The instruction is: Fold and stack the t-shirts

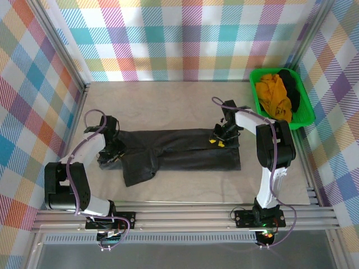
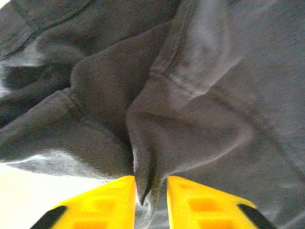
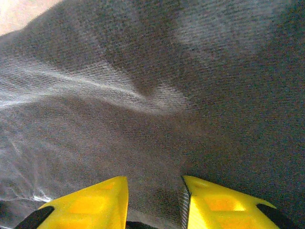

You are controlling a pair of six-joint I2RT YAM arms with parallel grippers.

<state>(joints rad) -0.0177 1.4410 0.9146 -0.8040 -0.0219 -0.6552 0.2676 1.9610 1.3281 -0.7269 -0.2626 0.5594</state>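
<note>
The charcoal shirt (image 1: pixel 179 148) lies in a long, folded band across the middle of the table (image 1: pixel 168 101), stretched between the two arms, with one sleeve hanging out toward the near edge left of centre. The left gripper (image 1: pixel 110 152) sits at the band's left end. In its wrist view, the left gripper (image 2: pixel 148 202) has its yellow fingers (image 2: pixel 105 205) drawn close together, above a narrow raised ridge of the shirt (image 2: pixel 190 119), and wrinkles fan out from the ridge. The right gripper (image 1: pixel 220 138) is down on the shirt near its right end, toward the far edge. In its own wrist view, the right gripper (image 3: pixel 155 205) has its fingers (image 3: pixel 90 205) a little further apart. They are resting part open on the shirt (image 3: pixel 157 109), with cloth showing in the gap and a folded edge against the right-hand finger. At the far right corner stands a green basket (image 1: pixel 256 98), well apart from the spread shirt. It holds a crumpled yellow shirt (image 1: pixel 272 92) and, beside that, a black shirt (image 1: pixel 291 87).
</note>
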